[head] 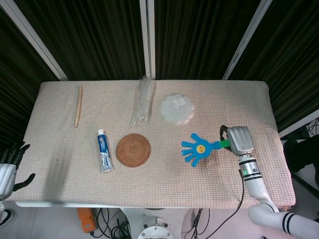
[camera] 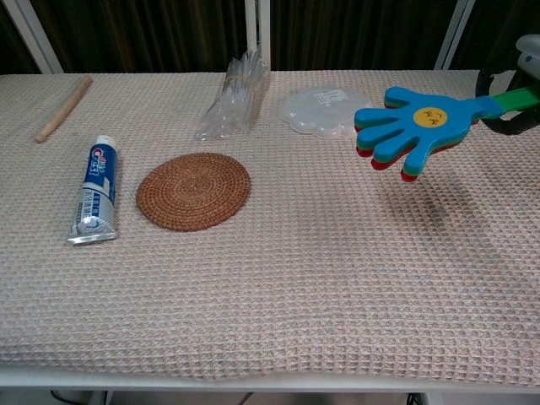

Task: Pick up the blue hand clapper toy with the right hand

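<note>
Right hand (head: 239, 140): fingers closed around the green handle of the blue hand clapper toy (head: 196, 148), which sticks out level from the hand toward the table's middle, held clear of the cloth. White flower-shaped lid (head: 176, 108): beyond the toy's palm, further from the hand. Woven coaster (head: 133, 149) and toothpaste tube (head: 104, 150): close together, past the toy. Left hand (head: 8, 169): off the table's left edge, fingers apart, holding nothing.
</note>
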Available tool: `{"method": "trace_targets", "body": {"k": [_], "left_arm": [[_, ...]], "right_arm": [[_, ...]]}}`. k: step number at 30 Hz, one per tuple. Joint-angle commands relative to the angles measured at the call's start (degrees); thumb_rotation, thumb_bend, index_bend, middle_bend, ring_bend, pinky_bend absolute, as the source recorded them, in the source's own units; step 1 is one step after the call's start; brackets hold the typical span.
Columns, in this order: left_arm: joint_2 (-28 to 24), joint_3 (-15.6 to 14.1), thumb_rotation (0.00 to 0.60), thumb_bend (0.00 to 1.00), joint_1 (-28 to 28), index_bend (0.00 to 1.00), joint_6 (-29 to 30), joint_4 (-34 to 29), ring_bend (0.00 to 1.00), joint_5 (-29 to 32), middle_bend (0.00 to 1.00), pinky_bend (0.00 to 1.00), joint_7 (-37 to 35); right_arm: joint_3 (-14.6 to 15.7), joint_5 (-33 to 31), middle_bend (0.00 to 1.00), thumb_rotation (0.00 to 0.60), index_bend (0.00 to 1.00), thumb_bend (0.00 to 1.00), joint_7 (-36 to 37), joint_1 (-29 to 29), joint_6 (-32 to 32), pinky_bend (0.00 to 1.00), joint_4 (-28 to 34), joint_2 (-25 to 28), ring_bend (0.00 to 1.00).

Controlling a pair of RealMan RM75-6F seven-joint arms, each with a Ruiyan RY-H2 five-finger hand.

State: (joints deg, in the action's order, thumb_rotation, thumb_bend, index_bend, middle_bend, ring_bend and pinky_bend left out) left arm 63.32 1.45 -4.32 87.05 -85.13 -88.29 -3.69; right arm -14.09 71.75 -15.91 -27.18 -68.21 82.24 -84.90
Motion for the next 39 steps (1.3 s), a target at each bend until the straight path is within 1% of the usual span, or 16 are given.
{"method": "trace_targets", "body": {"k": [1, 4, 5, 8, 11, 13, 15, 20, 22, 24, 25, 28, 31, 33, 36, 39], "left_arm": [[0.02, 0.00, 0.600, 0.21, -0.03, 0.11, -0.02, 0.03, 0.00, -0.02, 0.04, 0.10, -0.02], [-0.02, 0.02, 0.600, 0.21, -0.02, 0.11, -0.02, 0.10, 0.00, 0.02, 0.04, 0.10, -0.10], [-0.04, 0.04, 0.600, 0.21, -0.02, 0.11, -0.02, 0.13, 0.00, 0.04, 0.04, 0.10, -0.14], [-0.05, 0.06, 0.600, 0.21, -0.05, 0.11, -0.05, 0.23, 0.00, 0.06, 0.04, 0.10, -0.28], [0.09, 0.03, 0.600, 0.21, -0.12, 0.11, -0.21, 0.39, 0.00, 0.06, 0.04, 0.10, -0.40], [0.18, 0.03, 0.600, 0.21, -0.16, 0.11, -0.27, 0.46, 0.00, 0.05, 0.04, 0.10, -0.47], [0.21, 0.03, 0.600, 0.21, -0.18, 0.11, -0.27, 0.51, 0.00, 0.03, 0.04, 0.10, -0.50], [0.22, 0.01, 0.600, 0.21, -0.12, 0.11, -0.32, 0.72, 0.00, 0.17, 0.04, 0.10, -0.78], [0.28, -0.04, 0.600, 0.21, -0.13, 0.11, -0.40, 0.86, 0.00, 0.16, 0.04, 0.10, -1.01], [0.35, -0.07, 0.600, 0.21, -0.12, 0.11, -0.42, 0.98, 0.00, 0.15, 0.04, 0.10, -1.13], [0.40, -0.08, 0.600, 0.21, -0.13, 0.11, -0.44, 1.04, 0.00, 0.14, 0.04, 0.10, -1.20], [0.42, -0.12, 0.600, 0.21, -0.09, 0.11, -0.43, 1.11, 0.00, 0.14, 0.04, 0.10, -1.29], [0.43, -0.14, 0.600, 0.21, -0.02, 0.11, -0.37, 1.13, 0.00, 0.18, 0.04, 0.10, -1.34], [0.42, -0.17, 0.600, 0.21, 0.00, 0.11, -0.36, 1.14, 0.00, 0.17, 0.04, 0.10, -1.32], [0.38, -0.16, 0.600, 0.21, 0.04, 0.11, -0.31, 1.13, 0.00, 0.19, 0.04, 0.10, -1.30], [0.38, -0.13, 0.600, 0.21, 0.03, 0.11, -0.28, 1.10, 0.00, 0.19, 0.04, 0.10, -1.23]], "right_arm": [[-7.62, -3.53, 1.00, 0.600, 1.00, 0.95, 35.18, 2.28, -3.13, 1.00, 5.15, -0.17, 1.00], [-11.01, -6.52, 1.00, 0.600, 1.00, 0.96, 48.61, 3.61, 0.06, 1.00, 8.66, 1.72, 1.00], [-11.81, -7.45, 1.00, 0.600, 1.00, 0.96, 51.05, 3.92, 0.87, 1.00, 9.33, 2.29, 1.00], [-13.15, -9.34, 1.00, 0.600, 1.00, 0.96, 56.36, 4.64, 3.59, 1.00, 11.25, 4.03, 1.00], [-13.00, -9.76, 1.00, 0.600, 1.00, 0.97, 58.99, 4.86, 6.46, 1.00, 12.10, 5.44, 1.00], [-11.74, -8.35, 1.00, 0.600, 1.00, 0.98, 56.54, 4.44, 6.35, 1.00, 10.90, 5.29, 1.00], [-10.07, -6.75, 1.00, 0.600, 1.00, 0.98, 51.69, 3.74, 5.61, 1.00, 9.30, 4.89, 1.00], [-4.94, 0.97, 1.00, 0.600, 1.00, 0.99, 31.99, 1.09, 0.67, 1.00, 3.27, 3.21, 1.00], [-2.87, 3.40, 1.00, 0.600, 1.00, 0.99, 24.83, 0.28, -0.13, 1.00, 1.26, 2.78, 1.00], [-1.19, 4.35, 1.00, 0.600, 1.00, 0.99, 18.18, -0.51, 0.78, 1.00, 0.60, 3.50, 1.00], [-0.15, 4.55, 1.00, 0.600, 1.00, 0.99, 13.00, -1.05, 1.61, 1.00, 0.35, 4.16, 1.00], [0.98, 2.81, 1.00, 0.600, 1.00, 0.99, 4.59, -1.72, 3.40, 1.00, 2.18, 5.39, 1.00], [0.99, 0.80, 1.00, 0.600, 1.00, 0.99, 1.30, -1.90, 3.98, 1.00, 4.18, 6.27, 1.00], [0.78, -0.02, 1.00, 0.600, 1.00, 0.99, 1.01, -1.88, 3.91, 1.00, 4.94, 6.52, 1.00], [-0.50, -0.82, 1.00, 0.600, 1.00, 0.99, 5.41, -1.36, 2.80, 1.00, 6.08, 6.27, 1.00], [-2.72, -1.76, 1.00, 0.600, 1.00, 0.99, 14.50, -0.32, 1.30, 1.00, 6.93, 5.43, 1.00]]}}
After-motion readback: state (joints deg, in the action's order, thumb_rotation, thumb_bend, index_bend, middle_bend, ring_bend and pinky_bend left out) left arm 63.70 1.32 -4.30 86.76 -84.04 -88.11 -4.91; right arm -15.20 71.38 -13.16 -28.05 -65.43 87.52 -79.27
